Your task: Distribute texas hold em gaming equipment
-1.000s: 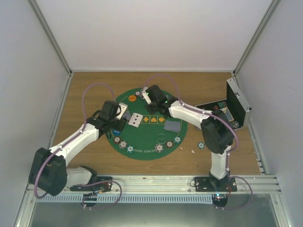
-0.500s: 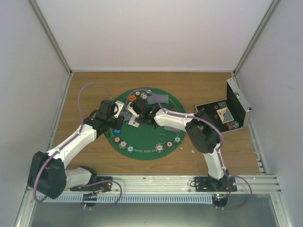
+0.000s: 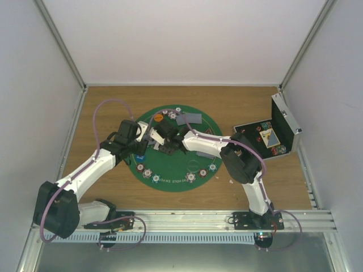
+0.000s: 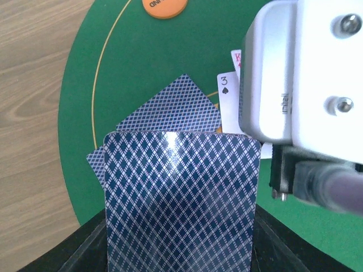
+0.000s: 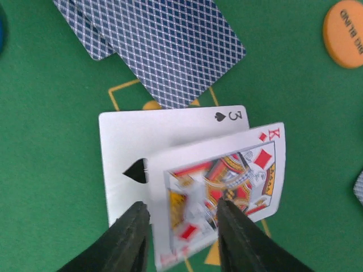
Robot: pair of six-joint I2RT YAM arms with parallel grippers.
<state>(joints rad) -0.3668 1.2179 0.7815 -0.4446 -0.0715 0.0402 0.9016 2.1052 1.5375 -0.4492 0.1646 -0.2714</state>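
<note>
My left gripper (image 4: 180,238) is shut on blue-backed playing cards (image 4: 181,198), held upright over the left part of the green mat (image 3: 198,164). Close to its right, my right gripper (image 5: 182,212) hangs low with its fingers apart. A blurred king of diamonds (image 5: 227,175) lies loose between and under them. It overlaps a face-up three of spades (image 5: 147,136) on the mat. Face-down cards (image 5: 164,45) lie just beyond it. An orange disc (image 5: 344,25) sits near the mat's far edge. Chips (image 3: 147,171) line the near rim.
The right wrist's white camera housing (image 4: 306,73) fills the upper right of the left wrist view, very near my left gripper. More face-down cards (image 3: 190,119) lie at the mat's far side. An open silver case (image 3: 282,122) with chips stands at the right.
My right arm swung left and down from the mat's far side to beside the left gripper. Its fingers went from shut to apart, and the king now sits over the three. The left arm stayed.
</note>
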